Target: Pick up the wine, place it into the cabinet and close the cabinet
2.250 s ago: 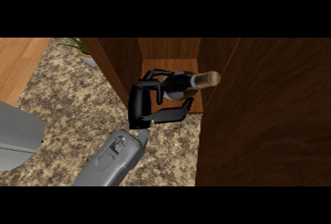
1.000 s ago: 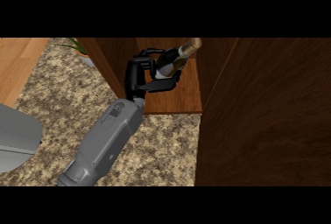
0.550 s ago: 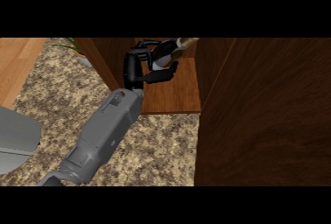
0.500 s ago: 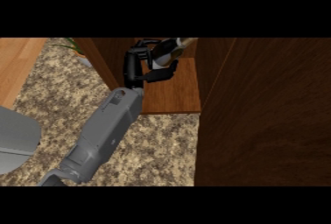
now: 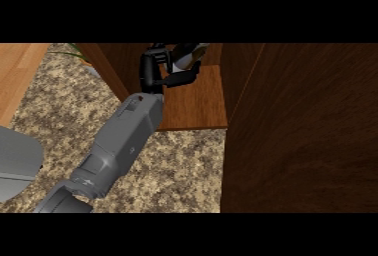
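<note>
Wine (image 5: 189, 54) shows at twelve o'clock, inside the cabinet over its shelf (image 5: 196, 105), with the left hand (image 5: 156, 65) curled round it. If released while leaning (its base is hidden), it may topple. On the way out, fingers could snag it. The door (image 5: 303, 130), at three o'clock, could catch the forearm (image 5: 118, 145).

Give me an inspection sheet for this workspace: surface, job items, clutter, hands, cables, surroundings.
Surface: speckled rug on the floor.
Job's things: wine bottle in the hand, inside the open cabinet above its shelf; cabinet door open at the right.
Clutter: green leaves by the cabinet's left wall; pale grey shape at the left edge, cannot tell what it is.
Hands: left hand, fingers curled round the bottle; right hand not in view.
Cables: nothing seen.
Surroundings: light wooden surface at upper left.
</note>
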